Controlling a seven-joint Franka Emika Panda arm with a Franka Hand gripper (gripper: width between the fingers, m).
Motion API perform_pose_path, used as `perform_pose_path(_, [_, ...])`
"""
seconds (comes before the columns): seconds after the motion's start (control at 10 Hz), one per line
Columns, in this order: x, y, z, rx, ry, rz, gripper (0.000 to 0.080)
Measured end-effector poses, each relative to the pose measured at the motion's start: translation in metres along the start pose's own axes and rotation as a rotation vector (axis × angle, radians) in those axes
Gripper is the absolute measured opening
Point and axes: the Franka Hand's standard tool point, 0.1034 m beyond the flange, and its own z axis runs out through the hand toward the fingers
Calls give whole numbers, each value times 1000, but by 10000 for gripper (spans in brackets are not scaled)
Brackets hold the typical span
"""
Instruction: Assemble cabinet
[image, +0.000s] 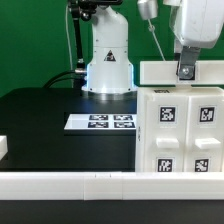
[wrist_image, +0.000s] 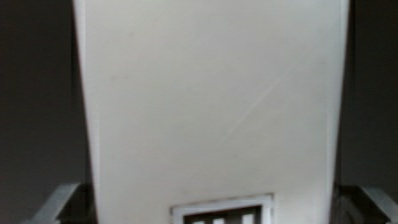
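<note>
The cabinet (image: 180, 130) is a big white box-shaped body with black-and-white tags on its front, standing at the exterior view's right. My gripper (image: 187, 68) hangs straight down over the white bar across its top. In the wrist view a white panel of the cabinet (wrist_image: 210, 100) fills the space between my fingers (wrist_image: 64, 202), and a tag (wrist_image: 222, 212) shows near my gripper (wrist_image: 214, 205). A finger stands close against each side of the panel. Dark pads against the dark table hide whether they touch it.
The marker board (image: 100, 122) lies flat on the black table (image: 50, 120) mid-scene. The robot's white base (image: 108, 60) stands behind it. A long white rail (image: 90, 182) runs along the front edge. A small white piece (image: 3, 147) shows at the exterior view's left edge.
</note>
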Motion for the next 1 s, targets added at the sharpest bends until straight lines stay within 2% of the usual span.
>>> perform_pose_path(0.3, [-1, 0, 0, 1, 2, 61, 558])
perform_pose_path(0.5, [-5, 1, 0, 3, 5, 257, 558])
perform_pose_path(0.6, [-3, 1, 0, 8, 11, 454, 558])
perform_pose_path(0.7, [-2, 0, 0, 25, 20, 628, 560])
perform_pose_path(0.8, [-1, 0, 0, 59, 25, 781, 560])
perform_pose_path(1.0, [0, 1, 0, 57, 23, 885, 560])
